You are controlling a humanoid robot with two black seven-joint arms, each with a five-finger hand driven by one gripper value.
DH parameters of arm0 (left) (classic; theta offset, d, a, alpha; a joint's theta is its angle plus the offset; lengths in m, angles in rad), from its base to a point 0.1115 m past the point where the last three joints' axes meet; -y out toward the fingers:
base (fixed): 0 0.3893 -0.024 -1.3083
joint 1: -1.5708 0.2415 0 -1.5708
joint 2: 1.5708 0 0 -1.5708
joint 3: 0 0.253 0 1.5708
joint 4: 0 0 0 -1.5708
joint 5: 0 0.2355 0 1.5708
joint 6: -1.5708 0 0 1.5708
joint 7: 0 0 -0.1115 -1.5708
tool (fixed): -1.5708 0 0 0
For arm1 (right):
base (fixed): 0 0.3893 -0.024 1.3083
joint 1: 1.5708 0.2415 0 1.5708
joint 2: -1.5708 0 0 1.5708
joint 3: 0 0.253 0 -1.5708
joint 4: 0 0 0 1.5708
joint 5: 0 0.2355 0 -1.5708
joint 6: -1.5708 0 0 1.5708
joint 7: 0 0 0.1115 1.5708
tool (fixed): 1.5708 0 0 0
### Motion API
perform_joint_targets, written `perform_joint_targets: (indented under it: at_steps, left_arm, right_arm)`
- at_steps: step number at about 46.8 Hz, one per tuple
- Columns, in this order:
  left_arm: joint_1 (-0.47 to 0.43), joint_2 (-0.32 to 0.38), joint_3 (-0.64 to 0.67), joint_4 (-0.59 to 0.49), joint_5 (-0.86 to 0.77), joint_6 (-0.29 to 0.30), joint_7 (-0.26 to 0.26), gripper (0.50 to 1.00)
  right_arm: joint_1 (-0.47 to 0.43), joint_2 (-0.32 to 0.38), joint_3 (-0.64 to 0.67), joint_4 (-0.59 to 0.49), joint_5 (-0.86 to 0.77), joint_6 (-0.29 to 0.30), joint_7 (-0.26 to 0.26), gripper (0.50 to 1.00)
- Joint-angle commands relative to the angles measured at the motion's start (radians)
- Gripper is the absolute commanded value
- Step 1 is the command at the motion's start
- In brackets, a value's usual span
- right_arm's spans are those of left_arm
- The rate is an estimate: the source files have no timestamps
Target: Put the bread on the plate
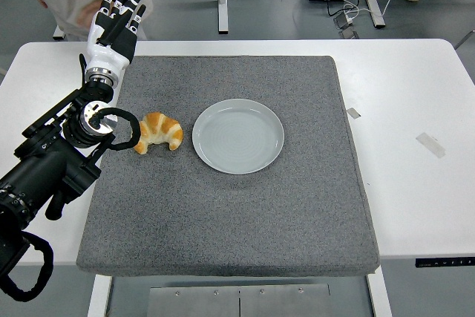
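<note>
A white surface (415, 94) carries a thick grey felt mat (223, 213). On it sits a round pale grey ceramic plate (238, 136), nothing in it. Just left lies the golden, curved croissant bread (158, 131), not touching it. The left hand (117, 24), fingers extended, holds nothing beyond the mat's far-left corner.

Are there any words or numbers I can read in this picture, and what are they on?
None can be read.
The croissant, the plate and the grey mat are blank.
The tape pieces on the white table show no writing.
The small panel on the table's edge has marks too tiny to read.
</note>
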Motion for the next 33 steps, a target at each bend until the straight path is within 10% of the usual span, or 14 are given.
perform_joint_targets:
  at_steps: [1,33]
  left_arm:
    - [-0.001,0.002,0.000,0.000,0.004,0.000,-0.001,0.995]
    - [-0.073,0.117,0.202,0.009,0.143,0.000,-0.060,0.993]
  right_arm:
    - [0.000,0.000,0.000,0.000,0.000,0.000,0.000,1.000]
    - [0.000,0.000,0.000,0.003,0.000,0.000,0.000,1.000]
